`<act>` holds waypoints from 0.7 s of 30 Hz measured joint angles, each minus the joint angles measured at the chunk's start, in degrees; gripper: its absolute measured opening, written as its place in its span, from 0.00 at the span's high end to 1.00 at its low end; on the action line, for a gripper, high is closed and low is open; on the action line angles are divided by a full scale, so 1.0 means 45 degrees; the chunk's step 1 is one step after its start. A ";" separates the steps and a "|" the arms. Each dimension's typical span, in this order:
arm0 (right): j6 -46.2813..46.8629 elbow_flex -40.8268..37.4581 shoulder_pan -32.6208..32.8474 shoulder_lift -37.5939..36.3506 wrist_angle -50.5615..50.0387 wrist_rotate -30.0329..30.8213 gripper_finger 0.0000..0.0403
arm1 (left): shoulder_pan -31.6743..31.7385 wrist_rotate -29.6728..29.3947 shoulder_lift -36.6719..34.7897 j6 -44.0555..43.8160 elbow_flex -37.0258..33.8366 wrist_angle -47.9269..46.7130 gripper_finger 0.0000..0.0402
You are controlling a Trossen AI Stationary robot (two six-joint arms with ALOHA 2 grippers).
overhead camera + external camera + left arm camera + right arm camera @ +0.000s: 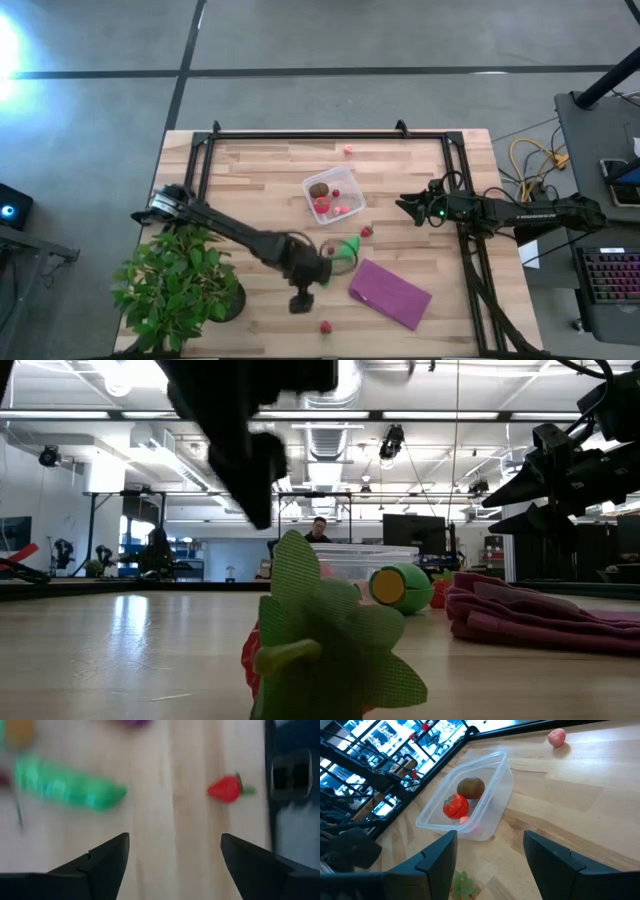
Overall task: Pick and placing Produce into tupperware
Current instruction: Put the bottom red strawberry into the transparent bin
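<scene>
Left gripper [303, 287] sits on the near side of the tupperware [333, 195], past the green pod; fingers [100, 862] spread wide, nothing between them, bare wood below; its wrist view shows a green pod [67, 787] and a small red strawberry piece [225, 789] ahead of the fingertips, neither touched.

Right gripper [410, 208] hangs right of the tupperware, pointed at it, jaws apart and empty, well clear of the box.

Tupperware is a clear square box with rounded corners, mid-table; inside: brown ball [470, 787], red ball [455, 805], a small pink piece [464, 820] against the near wall.

Produce outside the box: green pod [347, 248] between the tupperware and the left gripper, just beside the purple rectangle; small red piece [367, 232] just off the tupperware's near-right corner; pink piece [348, 150] on the far side of the tupperware, near the table's back rail; another red piece [325, 326] near the front edge, well away from the tupperware.

Purple rectangle [390, 293] lies flat, near-right of the tupperware; potted plant [178, 285] stands at the front-left corner, well left of the tupperware, under the left arm's base end.

Low view: a green leafy toy top [320, 635] blocks most of the foreground; the tupperware is partly hidden behind it.
</scene>
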 joint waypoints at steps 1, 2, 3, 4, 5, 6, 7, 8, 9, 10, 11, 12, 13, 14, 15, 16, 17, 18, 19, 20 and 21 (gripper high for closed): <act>0.0005 0.0000 0.0000 -0.0004 0.0004 0.0004 0.46 | -0.0184 -0.0285 0.0000 0.1468 0.0000 0.0115 0.27; 0.0003 0.0002 -0.0001 -0.0005 0.0005 0.0003 0.46 | -0.0338 -0.0468 0.0000 0.2898 -0.0016 0.0285 0.28; 0.0002 0.0004 0.0000 -0.0001 0.0002 0.0003 0.46 | -0.0424 -0.0609 0.0000 0.4181 -0.0081 0.0527 0.29; 0.0003 0.0000 0.0000 0.0000 0.0000 0.0003 0.46 | -0.0461 -0.0629 0.0000 0.5185 -0.0177 0.0733 0.30; 0.0005 0.0005 -0.0003 -0.0005 0.0000 0.0005 0.46 | -0.0469 -0.0628 0.0003 0.5997 -0.0319 0.0976 0.31; 0.0001 0.0002 -0.0001 -0.0003 0.0002 0.0000 0.46 | -0.0431 -0.0647 0.0017 0.6594 -0.0460 0.1210 0.32; 0.0001 0.0004 -0.0003 0.0000 0.0000 0.0003 0.46 | -0.0350 -0.0643 0.0024 0.7141 -0.0591 0.1453 0.33; 0.0005 0.0005 -0.0002 -0.0005 0.0002 0.0002 0.46 | -0.0277 -0.0607 0.0029 0.7560 -0.0725 0.1751 0.33; 0.0005 0.0005 0.0000 -0.0005 0.0000 0.0001 0.46 | -0.0220 -0.0452 0.0029 0.7913 -0.0843 0.2071 0.34; 0.0005 0.0001 0.0000 -0.0001 0.0001 0.0003 0.46 | -0.0161 -0.0204 0.0029 0.8265 -0.0955 0.2424 0.35; 0.0004 0.0003 -0.0001 -0.0005 0.0001 0.0000 0.46 | -0.0115 0.0112 0.0029 0.8538 -0.1094 0.2849 0.35; 0.0003 0.0005 -0.0002 -0.0005 0.0004 0.0002 0.46 | -0.0086 0.0454 0.0029 0.8639 -0.1262 0.3292 0.36; 0.0005 0.0005 -0.0001 0.0000 0.0001 0.0000 0.46 | -0.0081 0.0850 0.0029 0.8657 -0.1445 0.3740 0.36; 0.0000 0.0005 -0.0005 -0.0005 0.0000 0.0000 0.46 | -0.0086 0.1184 0.0029 0.8672 -0.1610 0.4153 0.36; 0.0000 0.0005 0.0000 -0.0005 0.0000 0.0000 0.46 | -0.0086 0.1428 0.0029 0.8697 -0.1761 0.4539 0.36; 0.0000 0.0005 0.0000 -0.0005 0.0000 0.0005 0.46 | -0.0095 0.1574 0.0062 0.8715 -0.1877 0.4852 0.36; 0.0005 0.0004 -0.0004 0.0000 0.0000 0.0005 0.46 | -0.0131 0.1698 0.0111 0.8728 -0.1974 0.5190 0.36; 0.0004 0.0003 -0.0002 -0.0002 0.0000 0.0003 0.46 | -0.0195 0.1720 0.0140 0.8737 -0.2071 0.5398 0.36; 0.0004 0.0001 -0.0001 -0.0004 0.0000 0.0004 0.46 | -0.0231 0.1734 0.0153 0.8794 -0.2200 0.5524 0.36; 0.0005 0.0000 0.0000 -0.0005 0.0000 0.0001 0.46 | -0.0277 0.1751 0.0155 0.8950 -0.2325 0.5683 0.36; 0.0000 0.0003 0.0000 0.0000 0.0002 0.0005 0.46 | -0.0294 0.1759 0.0155 0.9160 -0.2440 0.5966 0.36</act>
